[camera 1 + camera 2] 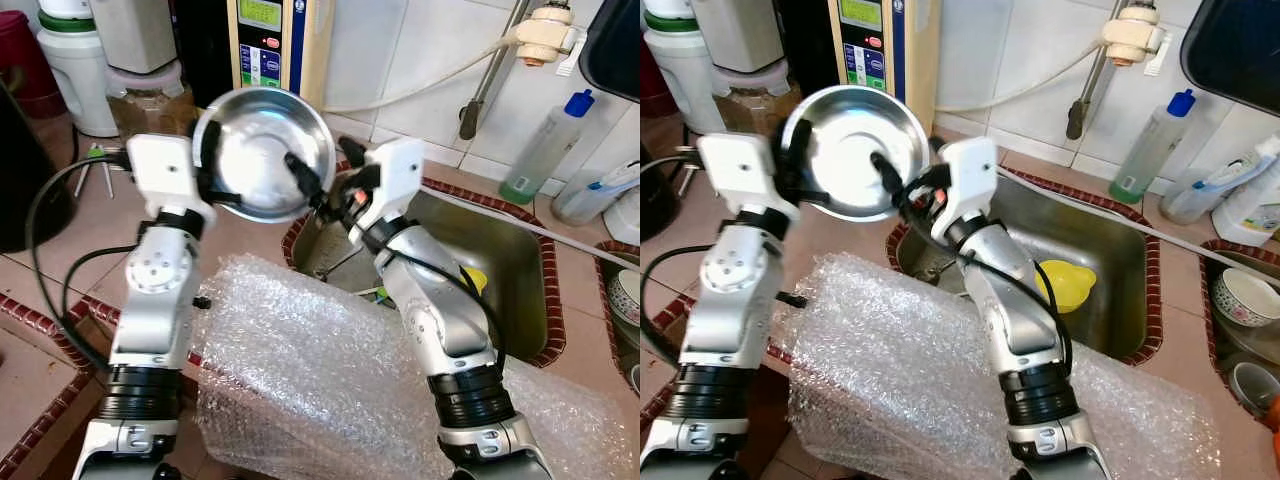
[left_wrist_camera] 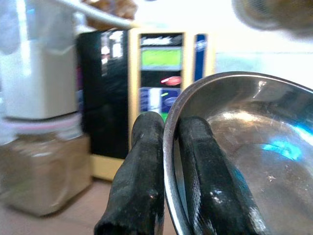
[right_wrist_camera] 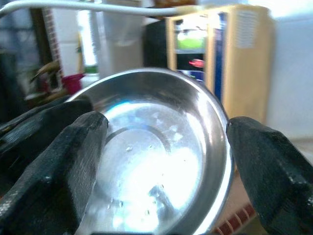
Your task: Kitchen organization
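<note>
A steel bowl (image 1: 262, 150) is held in the air, tilted so that its shiny hollow faces the camera, above the tiled table (image 1: 60, 330) and just to the left of the sink (image 1: 520, 275). The left end effector (image 1: 208, 165) is closed on the bowl's left rim: in the left wrist view the rim is pinched between its two black fingers (image 2: 142, 181), one inside the bowl and one outside. The right end effector (image 1: 312, 190) is set at the bowl's right edge with its fingers (image 3: 63, 171) spread wide; in the right wrist view they stand on either side of the bowl, and contact with the rim cannot be made out.

A sheet of bubble wrap (image 1: 320, 370) is draped over the near edge of the table, in front of the sink and under both arms. Inside the sink a yellow object (image 1: 1068, 283) is seen. Behind the bowl a beige appliance with a green display (image 1: 268, 40) stands against the tiled wall, with a jar (image 1: 150, 100) to its left. To the right of the sink, a clear bottle with a blue cap (image 1: 548, 148) stands by the wall, and a patterned bowl (image 1: 1243, 296) lies in a second recess.
</note>
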`<state>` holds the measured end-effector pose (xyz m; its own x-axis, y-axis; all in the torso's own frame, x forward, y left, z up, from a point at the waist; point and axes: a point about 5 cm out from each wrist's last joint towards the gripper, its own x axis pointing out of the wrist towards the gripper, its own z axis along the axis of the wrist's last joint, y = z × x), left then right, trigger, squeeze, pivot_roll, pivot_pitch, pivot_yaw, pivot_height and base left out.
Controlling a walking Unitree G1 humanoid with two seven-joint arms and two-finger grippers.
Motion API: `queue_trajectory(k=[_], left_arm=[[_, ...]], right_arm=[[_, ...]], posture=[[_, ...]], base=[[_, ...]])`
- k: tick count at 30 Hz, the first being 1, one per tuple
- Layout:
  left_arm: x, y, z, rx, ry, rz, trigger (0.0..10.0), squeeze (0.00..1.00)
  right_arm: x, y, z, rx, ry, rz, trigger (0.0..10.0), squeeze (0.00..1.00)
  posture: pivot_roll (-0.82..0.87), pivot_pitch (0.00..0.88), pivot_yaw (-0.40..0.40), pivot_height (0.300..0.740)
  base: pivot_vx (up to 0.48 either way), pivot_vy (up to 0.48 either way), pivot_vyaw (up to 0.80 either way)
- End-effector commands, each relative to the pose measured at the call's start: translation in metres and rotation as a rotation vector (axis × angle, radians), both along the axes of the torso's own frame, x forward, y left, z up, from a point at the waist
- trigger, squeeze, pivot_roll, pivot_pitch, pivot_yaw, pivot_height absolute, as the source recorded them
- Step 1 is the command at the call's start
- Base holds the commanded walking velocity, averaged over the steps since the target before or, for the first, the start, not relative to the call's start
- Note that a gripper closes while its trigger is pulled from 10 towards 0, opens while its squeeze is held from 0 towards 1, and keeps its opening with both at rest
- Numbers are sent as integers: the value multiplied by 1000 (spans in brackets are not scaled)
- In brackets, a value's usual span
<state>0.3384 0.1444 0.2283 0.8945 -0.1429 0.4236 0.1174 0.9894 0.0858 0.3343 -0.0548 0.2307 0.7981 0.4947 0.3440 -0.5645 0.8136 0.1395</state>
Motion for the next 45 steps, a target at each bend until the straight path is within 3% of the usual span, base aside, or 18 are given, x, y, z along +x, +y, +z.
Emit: queue_trajectory(k=[1, 6, 7, 8, 9, 10, 20, 32, 45], left_arm=[[-3, -8, 6, 7, -45, -35, 0, 0], [-4, -12, 9, 0, -66, -55, 0, 0], [-5, -12, 9, 1, -70, -58, 0, 0], [-5, -12, 9, 1, -70, -58, 0, 0], [-5, -12, 9, 2, -70, -58, 0, 0], [-5, -12, 9, 1, -71, -58, 0, 0], [-4, -11, 7, -3, -68, -56, 0, 0], [-4, -12, 5, -3, -64, -62, 0, 0], [-3, -13, 5, 9, -59, -63, 0, 0]], right_arm=[[5, -5, -5, 1, 43, -31, 10000, 0], [9, -6, -8, 3, 71, -80, 10000, 0], [11, -7, -8, 6, 83, -104, 8706, 0], [14, -10, -10, 0, 99, -145, 4118, 0], [15, -11, -11, -5, 106, -167, 4118, 0], [16, -12, -12, -7, 110, -181, 0, 0], [21, -11, -18, 78, 191, -161, 0, 0], [19, -1, -34, 49, 299, -91, 0, 0], [30, -29, -56, 62, 449, -282, 0, 0]], posture=[[115, 59, -84, 740], [114, 58, -86, 740], [115, 58, -85, 740], [117, 58, -85, 740], [117, 58, -85, 740], [117, 58, -85, 740], [117, 57, -89, 740], [116, 62, -90, 740], [116, 66, -88, 740]], base=[[0, 0, 0], [0, 0, 0], [0, 0, 0], [0, 0, 0], [0, 0, 0], [0, 0, 0], [0, 0, 0], [0, 0, 0], [0, 0, 0]])
